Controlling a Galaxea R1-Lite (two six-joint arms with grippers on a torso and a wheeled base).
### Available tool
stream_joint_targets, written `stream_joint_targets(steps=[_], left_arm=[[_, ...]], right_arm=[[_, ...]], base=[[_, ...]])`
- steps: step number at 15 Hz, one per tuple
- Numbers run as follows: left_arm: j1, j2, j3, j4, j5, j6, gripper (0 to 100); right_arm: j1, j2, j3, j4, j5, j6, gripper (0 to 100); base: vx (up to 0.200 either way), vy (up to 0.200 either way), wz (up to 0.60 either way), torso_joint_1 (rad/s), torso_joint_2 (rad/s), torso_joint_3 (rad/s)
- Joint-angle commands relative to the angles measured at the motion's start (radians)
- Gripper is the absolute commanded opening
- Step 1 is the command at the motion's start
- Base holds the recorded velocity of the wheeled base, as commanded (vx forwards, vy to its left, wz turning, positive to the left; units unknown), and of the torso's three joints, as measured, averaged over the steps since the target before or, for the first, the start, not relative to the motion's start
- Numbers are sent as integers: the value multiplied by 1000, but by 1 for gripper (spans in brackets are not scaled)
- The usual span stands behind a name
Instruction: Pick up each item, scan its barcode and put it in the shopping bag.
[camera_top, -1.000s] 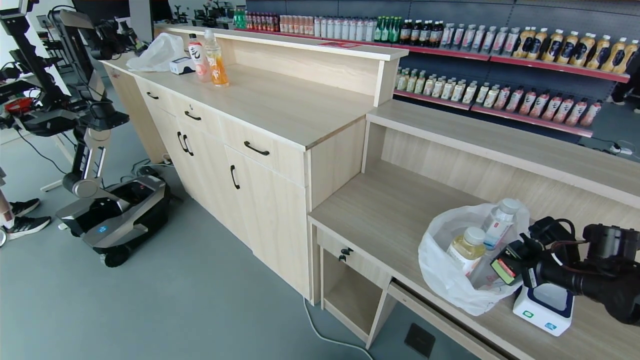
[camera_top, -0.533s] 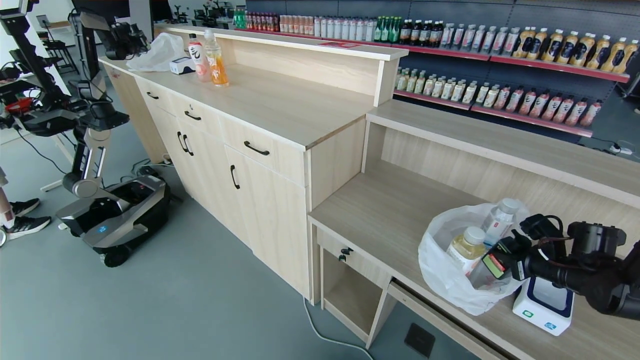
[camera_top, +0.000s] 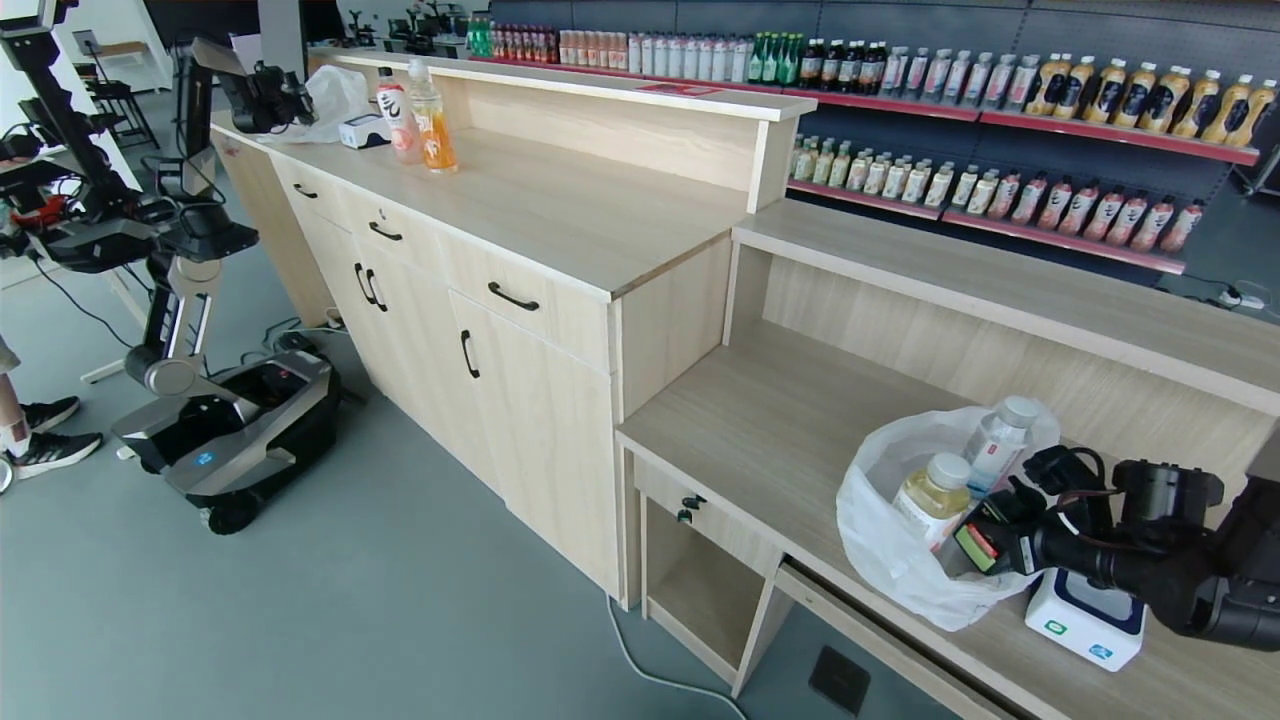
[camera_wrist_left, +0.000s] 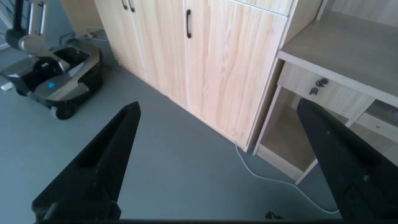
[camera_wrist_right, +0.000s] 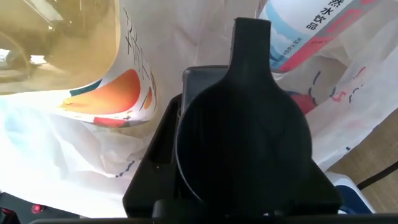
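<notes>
The left fingers are spread wide over the floor, with nothing held. The right arm is set at the mouth of the shopping bag, and its grip cannot be told. A yellow bottle and a clear bottle are stood inside the bag on the bench.

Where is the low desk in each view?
Head: lower right, the desk under the bag.
Left wrist: the desk and its drawer, beside the cupboard.
Right wrist: wood strip past the bag.
Landmarks: drawer knob, head and left wrist; bag, head and right wrist.
</notes>
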Motion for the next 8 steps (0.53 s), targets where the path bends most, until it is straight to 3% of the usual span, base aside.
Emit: stream_joint_targets(steps=[1,6,7,8], left_arm=[[0,0,0,0,0,0,100],[0,0,0,0,0,0,100],[0,0,0,0,0,0,100],[0,0,0,0,0,0,100]], right_arm=[[0,24,-5,1,0,0,0],[-2,37,-16,1,-3,0,0],[-2,37,-20,1,-3,0,100],[-2,37,-22,1,-3,0,100]], base=[[0,0,0,0,0,0],[0,0,0,0,0,0],[0,0,0,0,0,0],[0,0,0,0,0,0]])
